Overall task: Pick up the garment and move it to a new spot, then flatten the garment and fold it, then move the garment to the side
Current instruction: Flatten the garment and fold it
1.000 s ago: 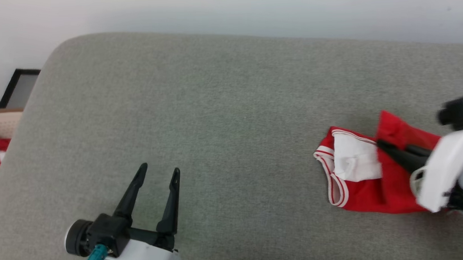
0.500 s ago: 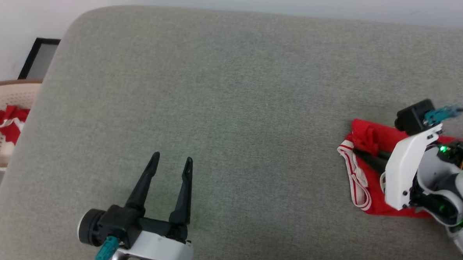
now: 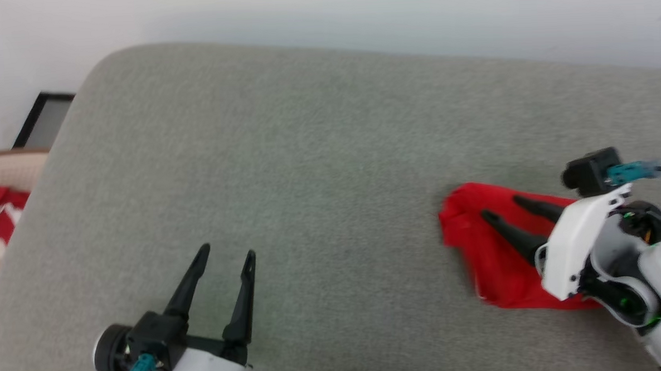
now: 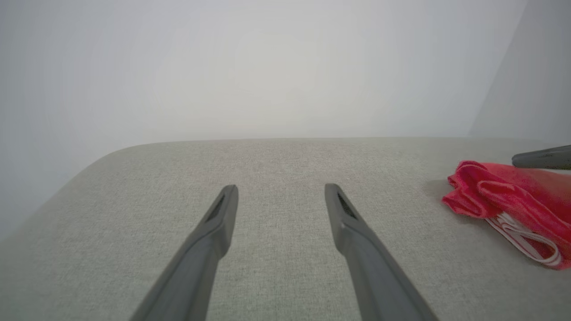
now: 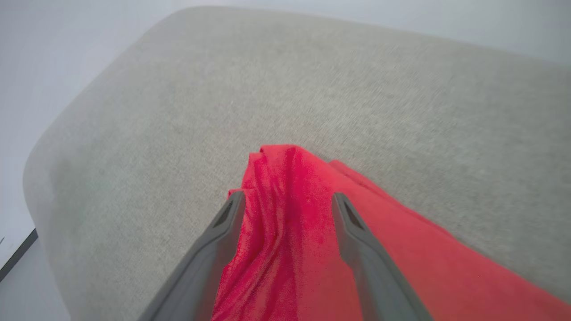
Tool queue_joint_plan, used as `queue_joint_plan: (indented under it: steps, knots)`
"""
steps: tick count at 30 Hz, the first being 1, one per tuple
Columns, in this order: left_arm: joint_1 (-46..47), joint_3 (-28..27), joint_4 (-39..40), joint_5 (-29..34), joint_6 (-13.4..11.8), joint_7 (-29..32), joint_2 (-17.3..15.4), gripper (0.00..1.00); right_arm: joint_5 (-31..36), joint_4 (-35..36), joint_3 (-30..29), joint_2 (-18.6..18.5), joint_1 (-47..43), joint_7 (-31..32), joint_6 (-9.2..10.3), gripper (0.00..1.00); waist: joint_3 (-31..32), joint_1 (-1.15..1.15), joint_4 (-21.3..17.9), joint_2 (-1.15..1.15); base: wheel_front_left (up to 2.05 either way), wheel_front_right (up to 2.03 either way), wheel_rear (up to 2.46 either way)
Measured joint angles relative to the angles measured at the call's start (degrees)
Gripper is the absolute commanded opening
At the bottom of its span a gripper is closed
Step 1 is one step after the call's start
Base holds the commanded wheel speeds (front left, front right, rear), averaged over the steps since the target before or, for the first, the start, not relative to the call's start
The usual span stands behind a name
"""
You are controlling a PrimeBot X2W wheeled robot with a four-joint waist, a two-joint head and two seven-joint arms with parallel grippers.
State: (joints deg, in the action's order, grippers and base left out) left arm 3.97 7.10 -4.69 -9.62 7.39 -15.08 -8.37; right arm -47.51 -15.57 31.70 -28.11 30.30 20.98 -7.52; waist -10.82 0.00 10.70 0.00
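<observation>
Our right gripper (image 3: 501,207) stands open, the garment (image 3: 496,273) lying loose beneath its fingers, so we judge the task nearly finished.

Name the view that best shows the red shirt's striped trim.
Left wrist view: the bright red soft-cloth shirt plainly shows its red-and-white striped trim. Head view gives blurred red cloth; right wrist view, close red folds.
</observation>
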Motion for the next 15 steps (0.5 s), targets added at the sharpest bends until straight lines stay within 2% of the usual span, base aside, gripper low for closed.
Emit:
queue_joint_plan:
  steps: [4, 8, 15]
  knots:
    - [-1.29, -0.22, -0.96, -0.65, 0.0, 0.0, -0.96, 1.0, -2.49, 1.55, 0.38, -3.27, -0.11, -5.15, -0.01, 1.0, 1.76, 0.0, -2.09, 0.0, 0.0, 0.0, 0.0]
    - [-1.68, -0.14, -2.37, -2.09, 0.0, 0.0, -1.71, 1.0, -3.27, -0.57, 0.37, -5.83, -0.49, -11.23, 0.0, 1.0, 3.22, 0.0, -4.62, 0.0, 0.0, 0.0, 0.0]
    - [-3.11, -1.33, -5.06, -3.85, 0.0, 0.0, -2.31, 1.0, -2.69, -8.11, 2.35, -4.19, -1.23, -25.53, 0.0, 1.0, 6.08, 0.0, -8.81, 0.0, 0.0, 0.0, 0.0]
